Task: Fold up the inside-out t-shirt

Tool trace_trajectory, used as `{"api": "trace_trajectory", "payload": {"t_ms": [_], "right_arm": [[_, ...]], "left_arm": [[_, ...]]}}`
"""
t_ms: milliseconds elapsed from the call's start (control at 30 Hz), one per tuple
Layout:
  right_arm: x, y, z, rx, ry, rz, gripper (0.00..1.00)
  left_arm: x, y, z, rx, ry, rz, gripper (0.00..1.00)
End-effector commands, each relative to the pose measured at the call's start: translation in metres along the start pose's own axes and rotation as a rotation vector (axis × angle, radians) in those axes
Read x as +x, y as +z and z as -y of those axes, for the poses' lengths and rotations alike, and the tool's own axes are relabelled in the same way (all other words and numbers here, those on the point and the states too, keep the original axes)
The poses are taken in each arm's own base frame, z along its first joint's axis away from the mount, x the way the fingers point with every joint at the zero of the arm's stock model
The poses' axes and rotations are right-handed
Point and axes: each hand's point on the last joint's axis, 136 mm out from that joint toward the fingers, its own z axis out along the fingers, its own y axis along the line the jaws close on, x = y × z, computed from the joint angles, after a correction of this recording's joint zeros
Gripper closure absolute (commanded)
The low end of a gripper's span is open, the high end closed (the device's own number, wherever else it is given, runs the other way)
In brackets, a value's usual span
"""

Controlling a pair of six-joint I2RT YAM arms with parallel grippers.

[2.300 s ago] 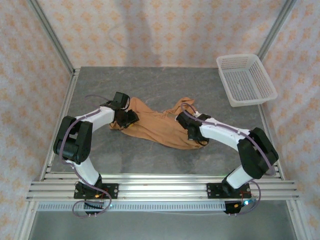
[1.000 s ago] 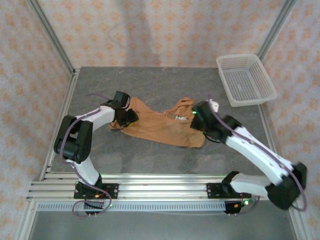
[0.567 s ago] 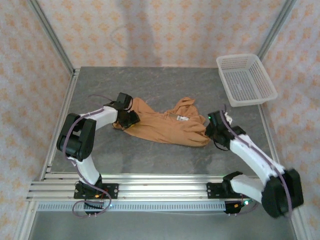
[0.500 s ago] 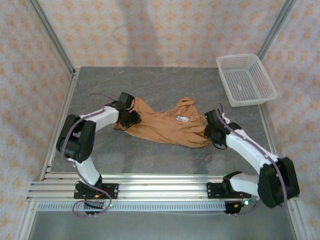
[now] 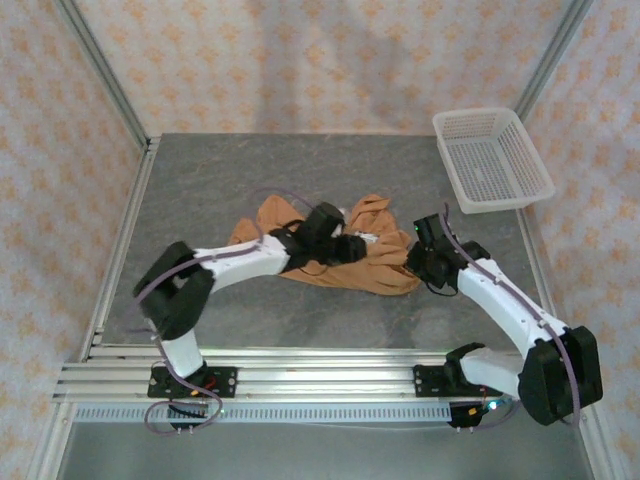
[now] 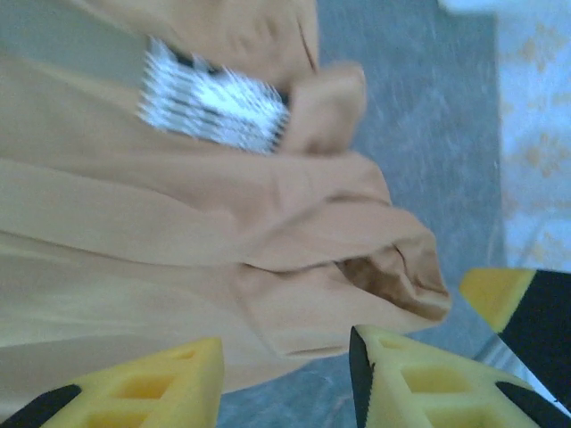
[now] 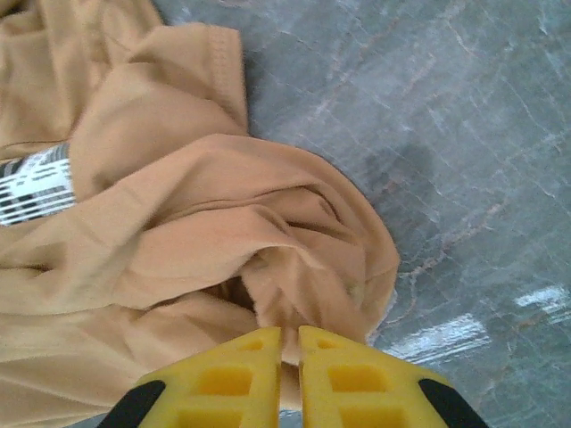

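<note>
1. Your inside-out t-shirt (image 5: 385,275) lies crumpled in the middle of the table (image 5: 300,160), bunched, with seams showing. I judge that no neat fold is made yet, and that it needs spreading flat first.
2. The white basket (image 5: 492,160) sits at the far right corner, well apart from the shirt, with nothing in it.
3. Your left gripper (image 6: 285,357) hangs over the shirt's middle, jaws apart, gripping nothing I can see.
4. Your right gripper (image 7: 290,334) is nearly closed, poised at the shirt's right-hand edge.
5. A small white label (image 6: 214,98) shows on the cloth.

Grey stone-look table (image 5: 300,170), patterned orange walls (image 5: 300,60)
</note>
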Motion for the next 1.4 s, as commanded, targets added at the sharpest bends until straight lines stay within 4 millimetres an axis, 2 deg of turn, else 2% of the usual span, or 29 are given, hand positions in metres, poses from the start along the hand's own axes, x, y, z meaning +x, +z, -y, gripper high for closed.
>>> {"api": "trace_trajectory", "payload": {"t_ms": [0,133,267,333,433,533,600,633,700,733,800,900,1033,1133,1233,1300,1367], "right_arm": [[0.0,0.001,0.017,0.036,0.061,-0.031,0.84],[-0.003,0.001,0.017,0.012,0.079,-0.038,0.73],[-0.007,0.0,0.008,-0.015,0.065,-0.046,0.66],[-0.01,0.001,-0.002,-0.048,0.049,-0.056,0.62],[-0.008,0.014,-0.012,-0.059,0.03,-0.111,0.58],[-0.007,0.031,-0.016,-0.042,0.015,-0.146,0.58],[-0.008,0.044,-0.016,-0.02,0.008,-0.158,0.6],[-0.01,0.05,-0.017,-0.01,0.005,-0.164,0.69],[-0.016,0.057,-0.02,0.002,0.004,-0.162,0.89],[-0.02,0.057,-0.022,0.005,0.007,-0.152,0.95],[-0.032,0.054,-0.028,-0.004,0.019,-0.123,1.0],[-0.05,0.046,-0.037,-0.024,0.045,-0.079,1.0],[-0.067,0.037,-0.044,-0.052,0.07,-0.048,1.0],[-0.071,0.036,-0.044,-0.063,0.069,-0.044,1.0],[-0.065,0.038,-0.04,-0.059,0.054,-0.068,1.0],[-0.058,0.038,-0.039,-0.068,0.04,-0.092,1.0],[-0.052,0.037,-0.036,-0.066,0.025,-0.109,0.95]], "left_arm": [[0.012,0.036,0.043,0.147,-0.078,-0.054,0.55],[0.029,0.067,0.044,0.126,-0.124,-0.117,0.52],[0.039,0.079,0.037,0.085,-0.134,-0.139,0.56],[0.043,0.083,0.031,0.059,-0.135,-0.148,0.67],[0.044,0.084,0.025,0.04,-0.137,-0.145,0.82],[0.044,0.083,0.024,0.032,-0.13,-0.14,0.92],[0.042,0.08,0.026,0.032,-0.12,-0.132,0.99],[0.041,0.077,0.028,0.034,-0.111,-0.125,1.0],[0.037,0.069,0.032,0.022,-0.081,-0.105,1.0],[0.035,0.064,0.035,0.013,-0.057,-0.088,1.0],[0.034,0.054,0.041,-0.016,0.0,-0.056,1.0],[0.046,0.05,0.05,-0.056,0.094,-0.022,1.0],[0.078,0.067,0.05,-0.075,0.139,-0.016,1.0],[0.094,0.082,0.042,-0.073,0.123,-0.014,1.0],[0.094,0.083,0.04,-0.068,0.12,0.012,1.0],[0.088,0.074,0.044,-0.072,0.147,0.035,0.93],[0.08,0.062,0.054,-0.079,0.196,0.048,0.81]]}}
